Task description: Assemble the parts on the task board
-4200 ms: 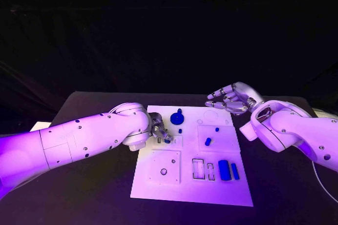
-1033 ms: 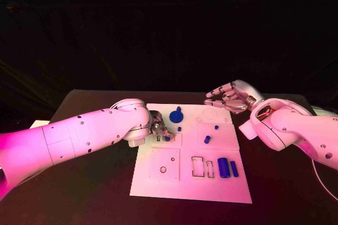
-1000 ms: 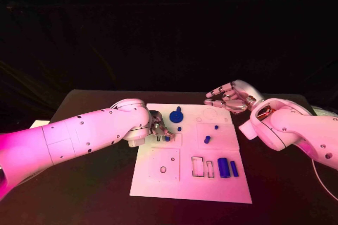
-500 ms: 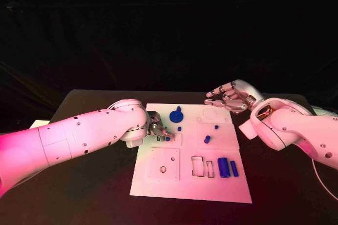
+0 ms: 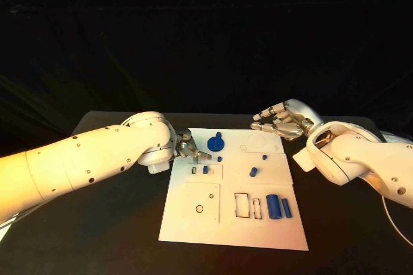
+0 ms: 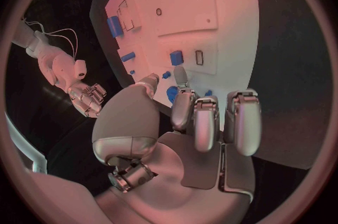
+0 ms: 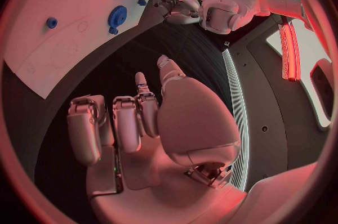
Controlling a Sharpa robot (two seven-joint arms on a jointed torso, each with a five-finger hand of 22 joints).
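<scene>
The white task board point(image 5: 200, 224) lies in the middle of the black table. A blue gear point(image 5: 215, 144) stands at its far end, and a small blue block point(image 5: 206, 169) sits near its left edge. A blue cylinder point(image 5: 274, 206) and a thinner blue bar point(image 5: 286, 208) lie at the right, beside two empty slots. My left hand point(image 5: 188, 151) hovers at the board's far left edge beside the gear point(image 6: 171, 92), fingers loosely bent, holding nothing. My right hand point(image 5: 280, 123) hangs off the board's far right corner, fingers apart and empty.
Two small blue pegs point(image 5: 253, 172) point(image 5: 263, 157) stand in the board's middle right. My left forearm point(image 5: 95, 161) stretches over the table to the left of the board. Bare black table point(image 5: 120, 239) surrounds the board.
My left hand has lifted off the board near the small blue block and drawn back toward the far left edge. The block stays in place. The right hand has not moved.
</scene>
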